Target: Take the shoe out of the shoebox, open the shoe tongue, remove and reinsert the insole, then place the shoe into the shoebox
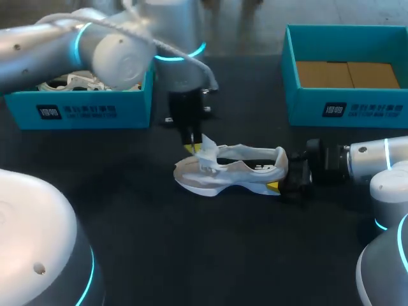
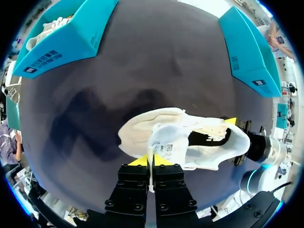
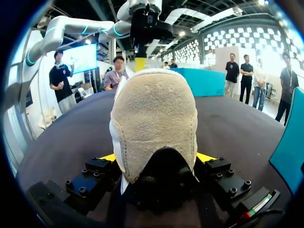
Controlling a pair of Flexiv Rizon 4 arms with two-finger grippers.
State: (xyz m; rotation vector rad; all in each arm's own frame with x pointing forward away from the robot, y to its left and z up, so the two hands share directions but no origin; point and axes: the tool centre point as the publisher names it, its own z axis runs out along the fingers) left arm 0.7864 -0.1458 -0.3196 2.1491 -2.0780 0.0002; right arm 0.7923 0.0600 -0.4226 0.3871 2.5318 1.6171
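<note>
A: How is the table (image 1: pixel 159 255) lit from overhead?
B: Brightly, but the dark top soaks up the light, the pale shoe (image 1: pixel 236 172) is the brightest thing, and the cyan ring (image 1: pixel 78 39) on the left arm (image 1: pixel 32 48) glows.
A: Any shadows?
B: Broad, soft, dark patches on the table ahead of the left gripper (image 2: pixel 152 160), past the shoe.
A: And by the right gripper (image 3: pixel 154 159)?
B: Ceiling lamps (image 3: pixel 182 33) glare high ahead of it. The heel between its fingers is evenly lit, with deep shadow beneath.

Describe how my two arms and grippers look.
The left arm and right arm are smooth silver-grey tubes with rounded joints ringed by glowing cyan bands; a pale cable runs along the left one. The left gripper and right gripper are black blocky bodies with screw heads and yellow fingertips.
</note>
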